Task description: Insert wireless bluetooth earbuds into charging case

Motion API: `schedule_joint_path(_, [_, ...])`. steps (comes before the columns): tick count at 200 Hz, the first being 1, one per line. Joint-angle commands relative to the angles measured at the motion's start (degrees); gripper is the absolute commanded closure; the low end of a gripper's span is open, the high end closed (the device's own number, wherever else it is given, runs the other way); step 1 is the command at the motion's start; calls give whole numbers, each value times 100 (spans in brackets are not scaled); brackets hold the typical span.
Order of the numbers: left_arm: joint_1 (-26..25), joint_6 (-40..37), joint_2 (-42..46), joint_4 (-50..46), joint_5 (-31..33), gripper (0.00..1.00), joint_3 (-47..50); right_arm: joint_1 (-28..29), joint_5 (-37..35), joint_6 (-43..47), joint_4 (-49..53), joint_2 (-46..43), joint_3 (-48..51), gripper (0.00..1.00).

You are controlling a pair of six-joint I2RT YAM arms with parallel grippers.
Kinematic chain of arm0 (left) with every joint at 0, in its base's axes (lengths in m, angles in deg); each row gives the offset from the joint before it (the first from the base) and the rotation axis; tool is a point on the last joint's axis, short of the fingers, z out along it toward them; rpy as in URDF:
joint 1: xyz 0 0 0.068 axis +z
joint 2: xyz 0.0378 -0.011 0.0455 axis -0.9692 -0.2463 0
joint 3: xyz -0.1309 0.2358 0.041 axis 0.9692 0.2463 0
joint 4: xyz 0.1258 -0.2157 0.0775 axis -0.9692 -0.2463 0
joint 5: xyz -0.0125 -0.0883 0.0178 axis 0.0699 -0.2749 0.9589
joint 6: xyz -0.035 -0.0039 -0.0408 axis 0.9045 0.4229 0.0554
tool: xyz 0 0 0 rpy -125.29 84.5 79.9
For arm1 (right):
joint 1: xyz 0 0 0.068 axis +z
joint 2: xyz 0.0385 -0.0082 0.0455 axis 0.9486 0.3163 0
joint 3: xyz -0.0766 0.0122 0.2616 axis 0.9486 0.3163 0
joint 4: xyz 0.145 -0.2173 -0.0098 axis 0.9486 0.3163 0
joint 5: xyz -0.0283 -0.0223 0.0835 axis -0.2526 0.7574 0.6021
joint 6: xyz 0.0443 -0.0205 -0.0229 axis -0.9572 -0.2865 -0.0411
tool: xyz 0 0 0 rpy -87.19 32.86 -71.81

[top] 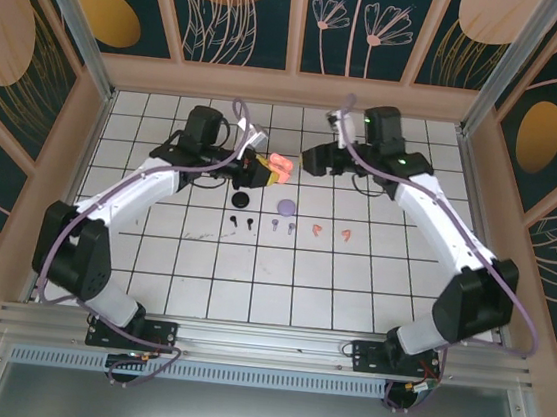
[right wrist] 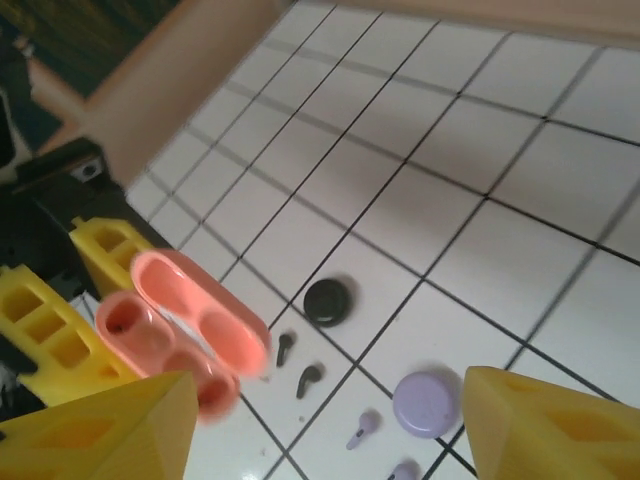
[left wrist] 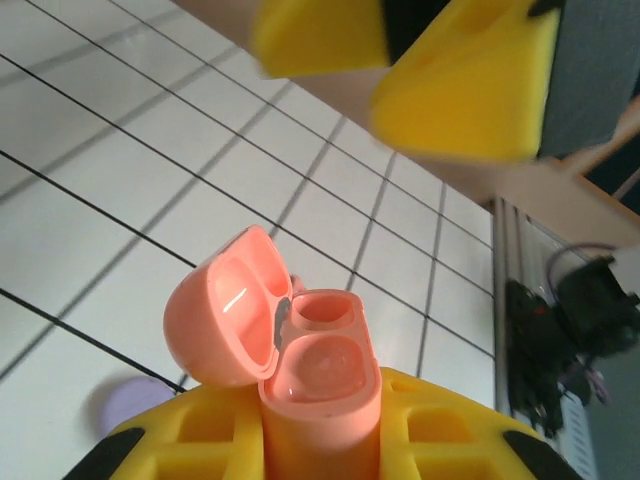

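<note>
Tiled table [top: 351, 277]: white, gridded.
Left gripper [top: 263, 172]: clamped on the coral case [left wrist: 310, 370], lid hinged open, both wells vacant, raised above the tiles.
Right gripper [right wrist: 330, 430]: fingers spread, holding nothing, near that case.
Black case [top: 241, 200], lilac case [top: 288, 208]: on the tiles.
Earbuds [top: 291, 226]: six in a row, just nearer the bases.
Hazard: a tiny bud could squirt from the broad pads, or seat crooked in a well.

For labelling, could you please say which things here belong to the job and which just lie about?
In play: open coral-pink case, held in left fingers; coral-pink earbuds.
Idle for now: black case, lilac case, black earbuds, lilac earbuds.
</note>
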Motion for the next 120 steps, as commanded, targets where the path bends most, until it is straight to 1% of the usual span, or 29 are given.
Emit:
schedule_joint_path(1, [-16, 839, 577, 1911, 895, 100, 525, -259, -296, -783, -462, -695, 516, 27])
schedule_joint_path(14, [-16, 1034, 857, 2479, 1463, 100, 839, -266, -881, -1006, -208, -770, 657, 27])
schedule_joint_path(29, [-16, 1111, 1168, 3297, 1985, 100, 1318, -238, -1317, -1200, 78, -729, 788, 27])
schedule_joint_path(56, [-25, 914, 1608, 5084, 2595, 100, 2198, 115, -2246, -1592, 397, -532, 1143, 27])
schedule_joint_path(66, [-41, 748, 1719, 5619, 2869, 100, 2448, 208, -2434, -1776, 451, -406, 1241, 28])
schedule_joint_path(78, [-60, 543, 1822, 6010, 3270, 100, 2643, 339, -2714, -2137, 463, -222, 1398, 29])
schedule_joint_path(91, [-75, 333, 1896, 6303, 3527, 100, 2785, 489, -2906, -2487, 431, -21, 1562, 29])
schedule_joint_path(120, [-111, 150, 1927, 6790, 3741, 100, 2917, 805, -3332, -3094, 436, 495, 1688, 30])
